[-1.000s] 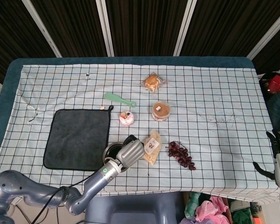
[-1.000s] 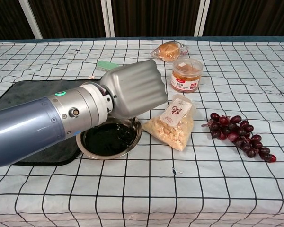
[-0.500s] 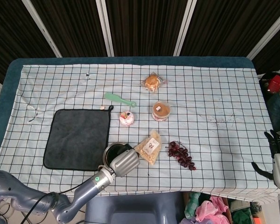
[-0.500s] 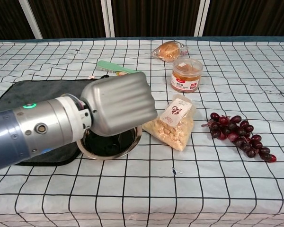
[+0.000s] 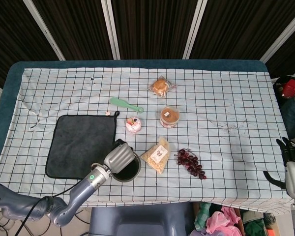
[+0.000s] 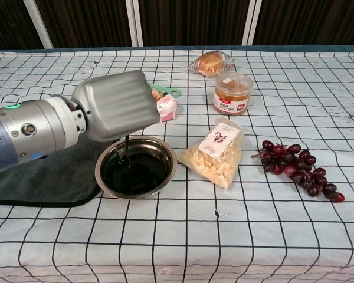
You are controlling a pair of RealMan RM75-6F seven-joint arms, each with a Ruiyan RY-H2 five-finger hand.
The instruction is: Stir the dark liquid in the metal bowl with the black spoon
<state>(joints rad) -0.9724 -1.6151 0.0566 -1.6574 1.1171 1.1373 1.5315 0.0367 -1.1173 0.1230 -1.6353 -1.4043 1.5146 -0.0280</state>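
Observation:
The metal bowl (image 6: 168,175) of dark liquid (image 6: 138,171) stands near the table's front edge, just right of the grey cloth. My left hand (image 6: 115,105) hovers over the bowl's back-left rim with its back towards the chest camera, fingers curled under. It holds the black spoon (image 6: 126,148), whose thin shaft drops straight from the hand into the liquid. In the head view the left hand (image 5: 117,157) covers the left part of the bowl (image 5: 132,173). My right hand (image 5: 291,164) hangs off the table's right edge, fingers apart and holding nothing.
A dark grey cloth (image 5: 81,145) lies left of the bowl. A snack bag (image 6: 218,152) touches the bowl's right side, with grapes (image 6: 298,167) beyond it. Behind are a pink cup (image 6: 167,106), an orange-filled jar (image 6: 232,92), a green scoop (image 5: 126,104) and wrapped bread (image 6: 211,62).
My left hand has swung from over the bowl's right side to its back-left rim. The liquid is now uncovered and the spoon shaft shows.

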